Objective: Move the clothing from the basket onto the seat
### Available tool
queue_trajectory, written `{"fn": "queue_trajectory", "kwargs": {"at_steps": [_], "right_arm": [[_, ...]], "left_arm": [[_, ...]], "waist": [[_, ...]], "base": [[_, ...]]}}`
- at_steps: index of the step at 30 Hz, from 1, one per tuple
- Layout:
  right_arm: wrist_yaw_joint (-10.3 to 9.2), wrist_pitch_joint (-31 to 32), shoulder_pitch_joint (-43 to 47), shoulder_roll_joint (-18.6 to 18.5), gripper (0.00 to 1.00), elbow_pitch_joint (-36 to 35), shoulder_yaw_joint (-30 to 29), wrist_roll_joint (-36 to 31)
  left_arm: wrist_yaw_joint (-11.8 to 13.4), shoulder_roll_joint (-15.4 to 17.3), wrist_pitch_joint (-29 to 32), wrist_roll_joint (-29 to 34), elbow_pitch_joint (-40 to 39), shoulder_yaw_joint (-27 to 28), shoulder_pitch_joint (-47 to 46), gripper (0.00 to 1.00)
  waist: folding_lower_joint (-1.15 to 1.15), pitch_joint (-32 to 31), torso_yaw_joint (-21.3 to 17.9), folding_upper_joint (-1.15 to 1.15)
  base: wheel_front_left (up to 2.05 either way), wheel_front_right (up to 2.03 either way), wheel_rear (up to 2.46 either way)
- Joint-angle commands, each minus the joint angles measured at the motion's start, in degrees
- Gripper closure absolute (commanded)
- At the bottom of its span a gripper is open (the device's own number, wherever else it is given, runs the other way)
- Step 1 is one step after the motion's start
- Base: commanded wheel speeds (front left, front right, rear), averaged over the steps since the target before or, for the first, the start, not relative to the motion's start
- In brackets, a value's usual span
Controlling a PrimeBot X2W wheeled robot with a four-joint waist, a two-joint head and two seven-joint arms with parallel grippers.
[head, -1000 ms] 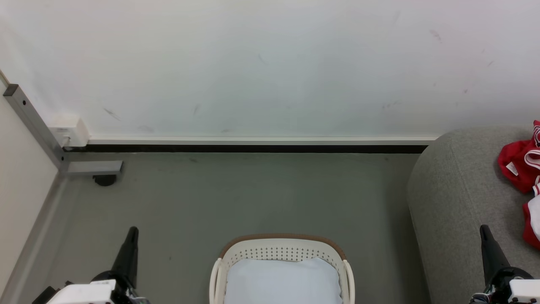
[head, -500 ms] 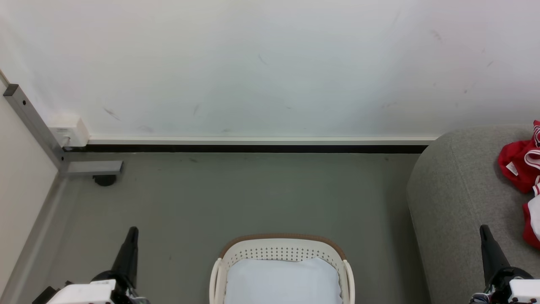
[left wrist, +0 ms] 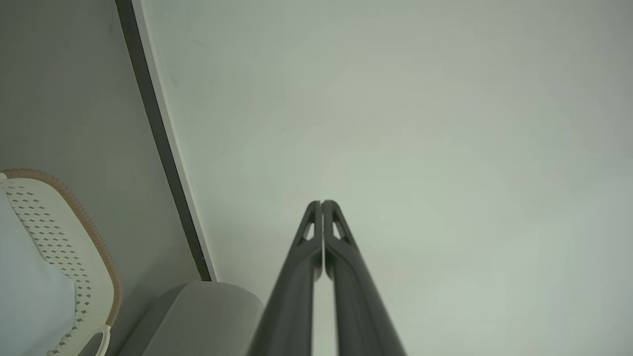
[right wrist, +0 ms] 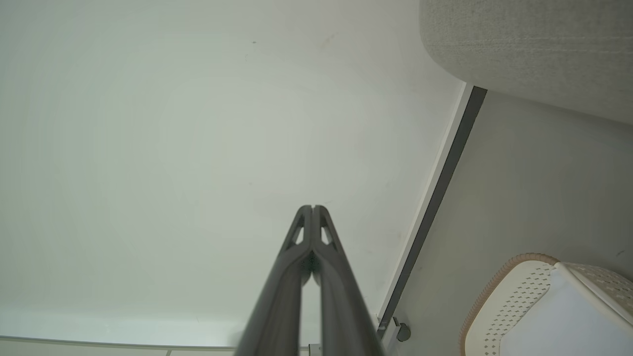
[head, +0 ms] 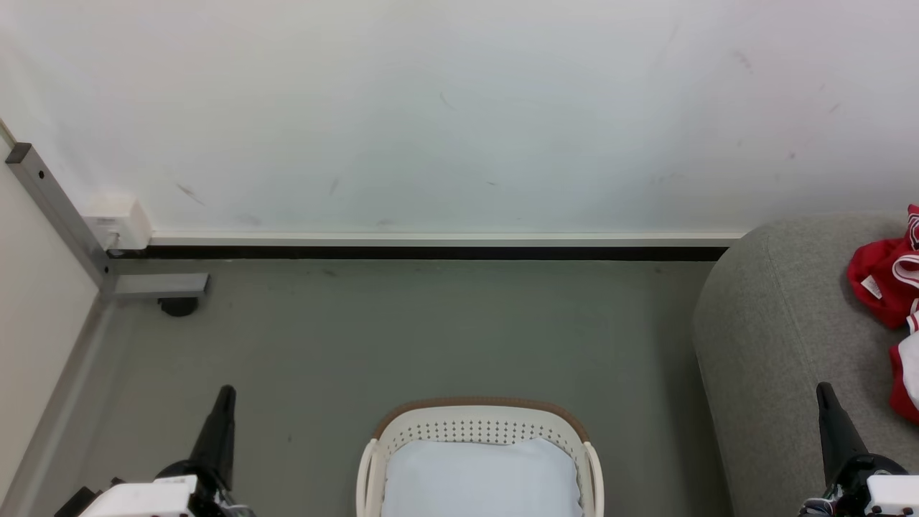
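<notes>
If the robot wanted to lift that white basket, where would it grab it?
Likely by its side handles, reaching down from above at its left and right. The basket stands upright on the floor, and those open loops below the rim give something thin to close on.

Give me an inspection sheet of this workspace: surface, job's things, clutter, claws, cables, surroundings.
Surface: grey floor, faintly scuffed.
Job's things: basket stands on the floor at bottom centre, and the part in view holds a white cloth covering its bottom. Red clothing lies on the seat at the right.
Clutter: nothing seen.
Claws: left claw shut, holding nothing, left of the basket. Right claw shut, holding nothing, over the seat's near part.
Cables: a plug with a short bit of cable at the white wall box, and thin wires at the claws.
Surroundings: white wall with a dark strip along its foot. A metal bar and a white box sit at the left corner.
</notes>
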Motion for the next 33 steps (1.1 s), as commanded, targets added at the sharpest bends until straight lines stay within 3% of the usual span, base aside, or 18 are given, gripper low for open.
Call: {"fn": "queue_trajectory", "kwargs": {"at_steps": [1,33], "right_arm": [[-0.12,0.20,-0.65,0.03,1.00,-0.20,-0.25,-0.14],[-0.12,0.24,-0.67,0.14,1.00,-0.19,-0.40,-0.36]], "left_arm": [[-0.36,0.46,0.27,-0.76,-0.18,0.18,-0.48,1.00],[-0.36,0.46,0.26,-0.77,-0.18,0.17,-0.47,1.00]], "waist": [[0.00,0.00,0.00,0.00],[0.00,0.00,0.00,0.00]], "base": [[0.00,0.00,0.00],[0.00,0.00,0.00]]}}
